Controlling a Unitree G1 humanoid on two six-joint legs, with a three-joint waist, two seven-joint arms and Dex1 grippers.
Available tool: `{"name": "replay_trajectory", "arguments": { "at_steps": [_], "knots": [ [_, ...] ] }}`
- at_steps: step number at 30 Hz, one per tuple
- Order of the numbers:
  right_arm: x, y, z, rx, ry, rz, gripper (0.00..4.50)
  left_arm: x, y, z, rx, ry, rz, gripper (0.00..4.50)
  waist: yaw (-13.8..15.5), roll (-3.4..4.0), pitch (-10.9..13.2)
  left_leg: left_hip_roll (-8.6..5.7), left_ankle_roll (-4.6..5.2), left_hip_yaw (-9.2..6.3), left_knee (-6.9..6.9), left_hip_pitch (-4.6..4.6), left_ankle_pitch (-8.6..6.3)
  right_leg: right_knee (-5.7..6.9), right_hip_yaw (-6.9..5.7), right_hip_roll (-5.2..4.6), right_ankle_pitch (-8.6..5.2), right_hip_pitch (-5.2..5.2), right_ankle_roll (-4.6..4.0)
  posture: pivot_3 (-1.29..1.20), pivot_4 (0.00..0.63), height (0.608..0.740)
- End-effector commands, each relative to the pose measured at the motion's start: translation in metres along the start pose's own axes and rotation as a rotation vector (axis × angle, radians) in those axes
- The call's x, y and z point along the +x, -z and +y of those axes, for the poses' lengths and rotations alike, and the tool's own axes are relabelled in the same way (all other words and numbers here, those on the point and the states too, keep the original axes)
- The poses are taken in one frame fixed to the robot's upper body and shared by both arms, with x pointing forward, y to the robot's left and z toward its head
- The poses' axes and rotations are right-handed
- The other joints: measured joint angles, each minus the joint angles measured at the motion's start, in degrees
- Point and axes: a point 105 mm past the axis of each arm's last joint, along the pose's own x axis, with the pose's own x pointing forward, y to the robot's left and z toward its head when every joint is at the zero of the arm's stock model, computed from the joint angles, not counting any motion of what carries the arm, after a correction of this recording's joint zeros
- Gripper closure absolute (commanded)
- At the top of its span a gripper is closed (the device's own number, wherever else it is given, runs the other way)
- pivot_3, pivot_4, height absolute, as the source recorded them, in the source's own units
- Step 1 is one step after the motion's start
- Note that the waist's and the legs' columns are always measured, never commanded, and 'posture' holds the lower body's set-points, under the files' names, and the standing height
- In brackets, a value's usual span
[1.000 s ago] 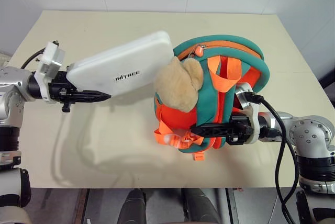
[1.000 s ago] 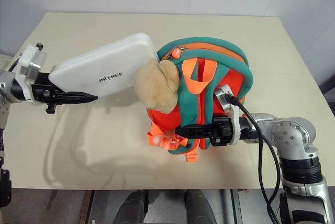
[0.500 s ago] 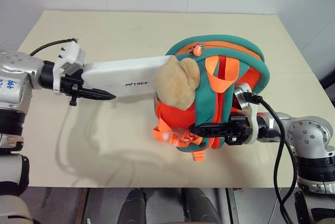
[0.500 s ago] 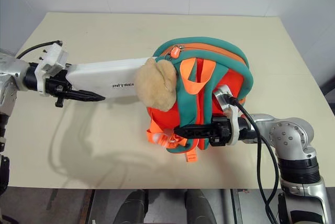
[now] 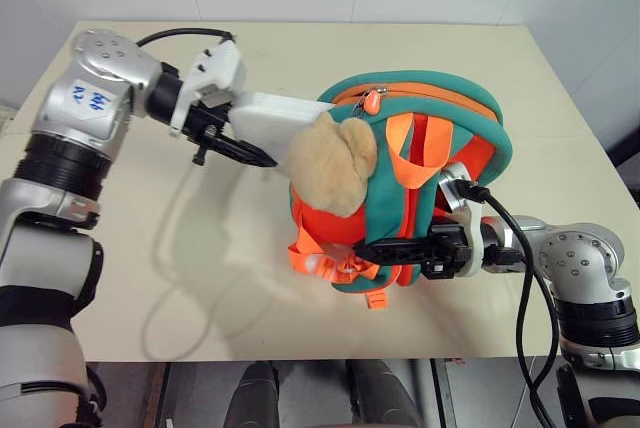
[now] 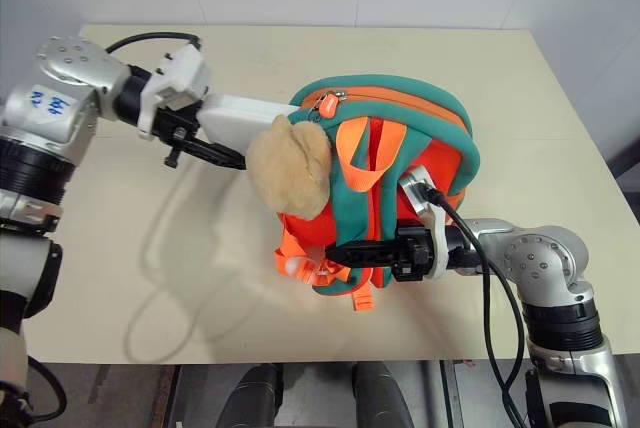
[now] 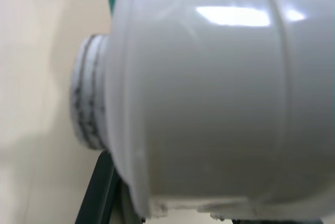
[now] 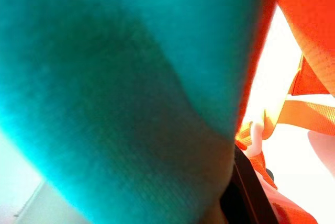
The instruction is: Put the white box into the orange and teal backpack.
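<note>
Orange and teal backpack (image 5: 415,183) stands near the middle of the cream tabletop (image 5: 150,288), a little toward its right edge, with its strapped back facing up and its zipped rim toward the far edge. A tan plush toy (image 5: 330,163) hangs against the pack's left side. The white box (image 5: 275,120) is held clear of the tabletop and pokes into the backpack's opening from the left — only its near end is visible, the rest hidden behind the plush toy and the teal rim. The left gripper (image 5: 240,148) clamps that free end, 1 black finger showing beneath the box and pointing toward the pack; in the left wrist view the box (image 7: 220,93) sits right up against the camera, with a strip of teal behind it. The right gripper (image 5: 385,248) reaches in level from the right edge side and lies across the lower front of the backpack, its 2 black fingers drawn close together and pinching the teal trim beside the orange webbing and buckle (image 5: 322,260). The right wrist view looks onto teal fabric (image 8: 115,88) pressed close, with orange cloth and webbing beyond it — the pack is gripped there. A black cable (image 5: 525,278) loops from the right wrist toward the near edge.
</note>
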Motion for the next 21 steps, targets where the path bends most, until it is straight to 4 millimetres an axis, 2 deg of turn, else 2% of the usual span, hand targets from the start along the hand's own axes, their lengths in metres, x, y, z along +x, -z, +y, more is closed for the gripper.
{"name": "replay_trajectory", "arguments": {
  "at_steps": [1, 5, 10, 17, 19, 20, 21],
  "knots": [
    [0.004, -0.003, 0.008, -0.052, -0.027, -0.003, 4.36, 0.006, -0.02, -0.007, 0.075, 0.122, 0.009, 3.05, 0.0, 0.0, 0.0, 0.0, 0.0, 0.0, 0.0, 0.0, 0.0, 0.0, 0.0, 0.0, -0.01, 0.0, 0.0, 0.0, 0.15, 0.74],
    [0.006, -0.002, 0.008, -0.059, -0.026, -0.011, 4.36, 0.026, -0.035, -0.001, 0.112, 0.114, -0.054, 3.05, 0.2, 0.0, 0.0, -0.02, 0.0, 0.0, 0.02, 0.0, 0.0, 0.03, 0.0, 0.0, -0.02, 0.01, 0.01, 0.0, 0.15, 0.74],
    [0.007, 0.001, 0.009, -0.056, -0.025, -0.025, 4.36, 0.051, -0.056, -0.004, 0.118, 0.147, -0.143, 3.05, 0.3, 0.0, 0.0, -0.03, 0.0, -0.03, 0.08, -0.03, 0.0, 0.07, 0.0, -0.01, -0.03, 0.02, 0.02, 0.0, 0.15, 0.74],
    [0.011, 0.0, 0.01, -0.064, -0.028, -0.041, 4.36, 0.062, -0.047, -0.007, 0.107, 0.145, -0.124, 3.05, 0.2, 0.0, 0.0, -0.04, 0.0, -0.05, 0.11, -0.01, 0.0, 0.16, -0.01, 0.0, -0.03, 0.02, 0.03, 0.0, 0.15, 0.74],
    [0.011, 0.001, 0.01, -0.062, -0.029, -0.043, 4.36, 0.058, -0.04, -0.012, 0.067, 0.162, -0.096, 2.37, 0.2, 0.0, 0.0, -0.04, 0.0, -0.05, 0.15, -0.01, 0.0, 0.17, 0.0, -0.01, -0.03, 0.02, 0.03, 0.0, 0.15, 0.74],
    [0.012, 0.001, 0.01, -0.062, -0.028, -0.044, 4.36, 0.052, -0.031, -0.021, 0.05, 0.201, -0.044, 2.15, 0.1, 0.0, 0.0, -0.04, 0.0, -0.05, 0.16, -0.01, 0.0, 0.17, 0.0, -0.01, -0.03, 0.03, 0.03, 0.0, 0.15, 0.74],
    [0.012, 0.002, 0.01, -0.062, -0.028, -0.045, 4.36, 0.05, -0.029, -0.022, 0.068, 0.185, -0.035, 1.88, 0.0, 0.0, 0.0, -0.04, 0.0, -0.05, 0.15, -0.01, 0.0, 0.17, 0.0, -0.01, -0.03, 0.03, 0.03, 0.0, 0.15, 0.74]
  ]
}}
